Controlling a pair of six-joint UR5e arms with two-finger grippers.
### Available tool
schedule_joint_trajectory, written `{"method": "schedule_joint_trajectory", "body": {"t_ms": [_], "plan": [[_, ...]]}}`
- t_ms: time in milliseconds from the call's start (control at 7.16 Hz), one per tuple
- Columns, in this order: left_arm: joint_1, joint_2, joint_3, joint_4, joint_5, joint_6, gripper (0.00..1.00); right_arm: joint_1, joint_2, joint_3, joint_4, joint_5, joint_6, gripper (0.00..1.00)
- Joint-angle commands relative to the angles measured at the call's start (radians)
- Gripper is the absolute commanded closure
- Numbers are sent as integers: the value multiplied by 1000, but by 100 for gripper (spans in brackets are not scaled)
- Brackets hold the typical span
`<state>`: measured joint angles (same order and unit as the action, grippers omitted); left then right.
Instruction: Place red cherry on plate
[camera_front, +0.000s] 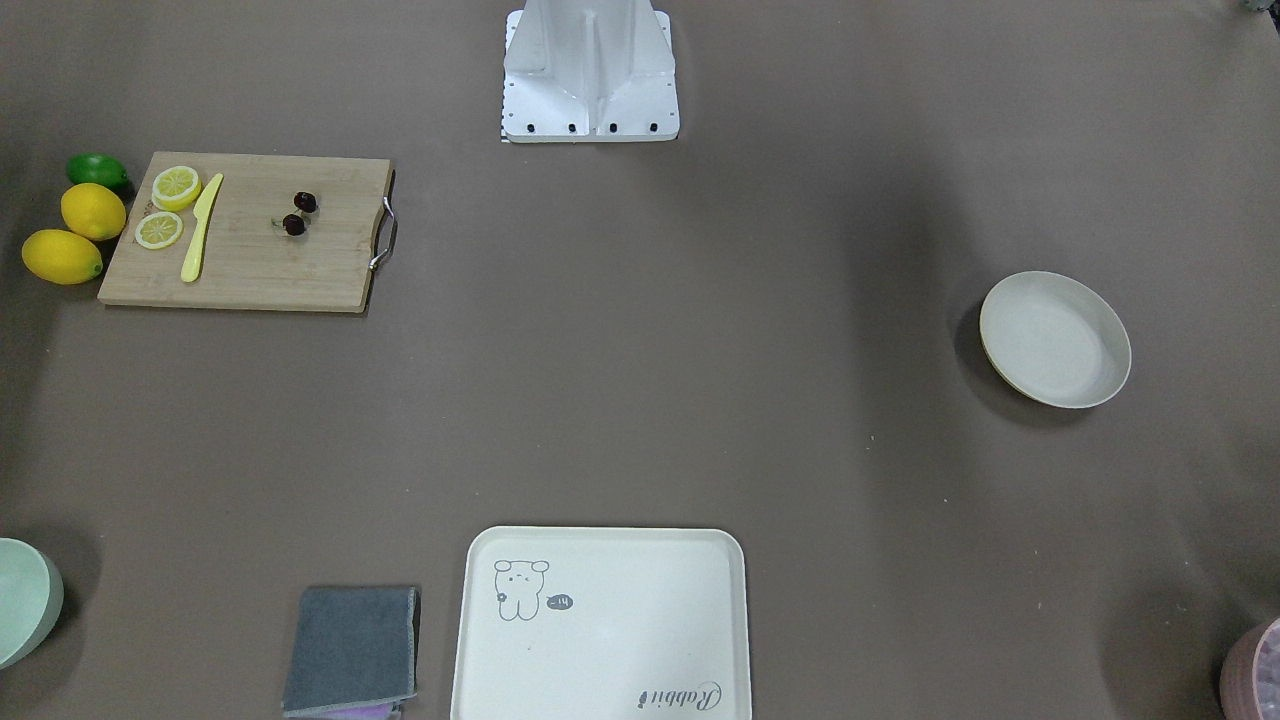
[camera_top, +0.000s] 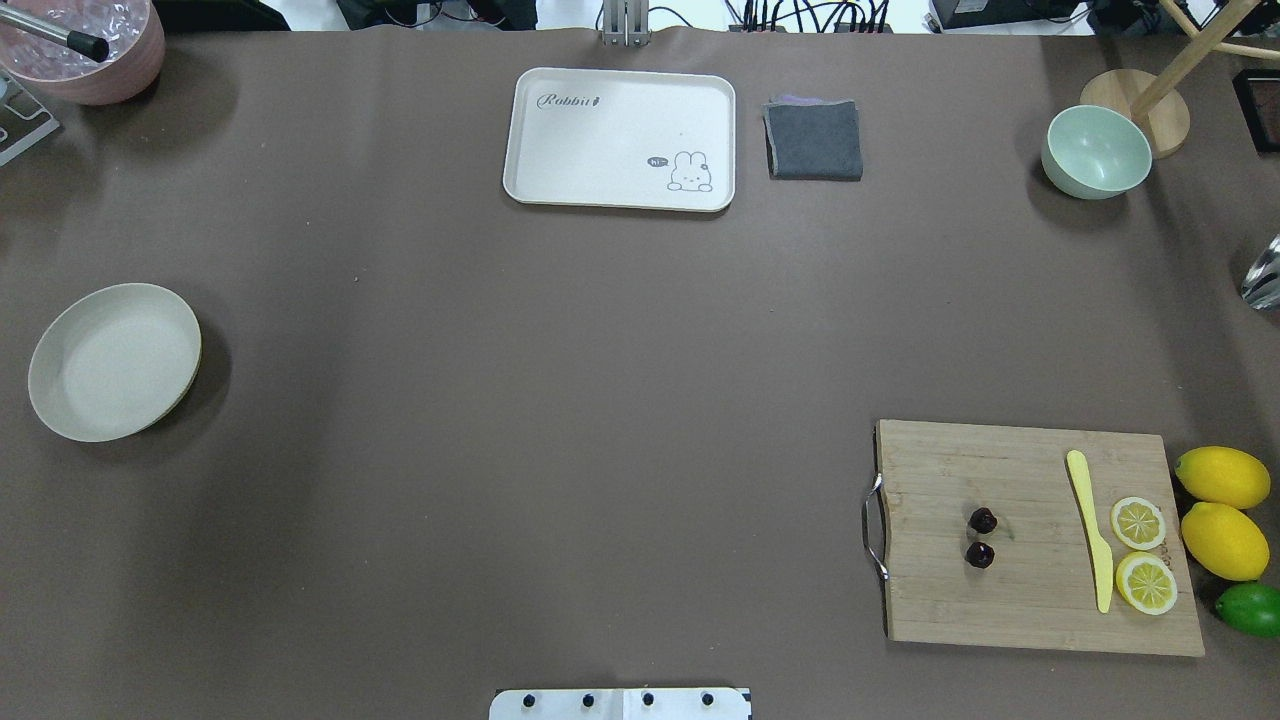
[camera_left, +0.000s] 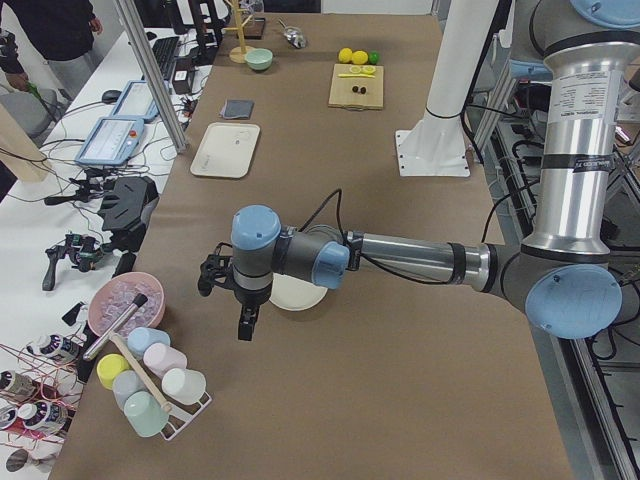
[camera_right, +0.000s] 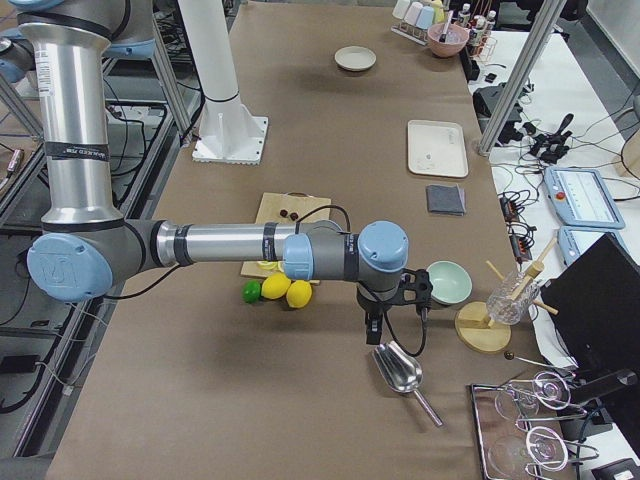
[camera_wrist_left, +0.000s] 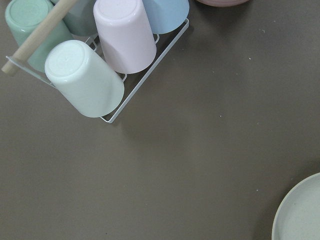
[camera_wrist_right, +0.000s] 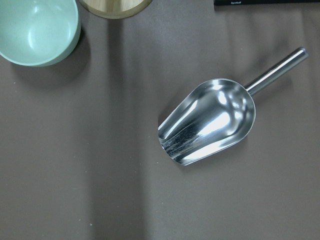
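Stems of red cherry (camera_top: 983, 520) faint

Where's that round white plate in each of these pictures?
Front-facing: plate, right of middle.
Overhead: left edge.
Exterior left: centre, partly behind left arm, plate at.
Exterior right: top, far end.
Left wrist: bottom-right corner.
Right wrist: not in it.
Landmark: rabbit tray, in all four exterior views.

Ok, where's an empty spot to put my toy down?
The middle of the brown table is bare, between the round cream plate, the rectangular cream rabbit tray and the wooden cutting board. Around the board it's crowded: dark red cherries, yellow plastic knife, lemon slices, whole lemons, green lime.
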<state>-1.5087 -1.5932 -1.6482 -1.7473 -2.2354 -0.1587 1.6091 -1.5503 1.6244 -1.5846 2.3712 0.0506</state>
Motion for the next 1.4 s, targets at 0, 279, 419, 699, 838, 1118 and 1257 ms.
{"method": "schedule_joint_trajectory", "body": {"t_ms": [0, 279, 419, 699, 838, 1118, 1257], "plan": [[98, -11, -9, -62, -1, -2, 2, 0, 6, -6, 2, -3, 0, 0], [273, -36, 43, -286, 58, -65, 2, 0, 3, 3, 3, -3, 0, 0], [295, -36, 86, -407, 63, -176, 2, 0, 1, 3, 3, -3, 0, 0], [372, -37, 320, -753, 69, -341, 2, 0, 4, 3, 5, -4, 0, 0], [395, -27, 377, -865, 69, -355, 2, 0, 6, 3, 5, -6, 0, 0], [397, -24, 383, -873, 60, -363, 7, 0, 4, 9, 5, -6, 0, 0], [397, -15, 381, -873, 57, -360, 22, 0, -2, 20, 5, -7, 0, 0]]}}
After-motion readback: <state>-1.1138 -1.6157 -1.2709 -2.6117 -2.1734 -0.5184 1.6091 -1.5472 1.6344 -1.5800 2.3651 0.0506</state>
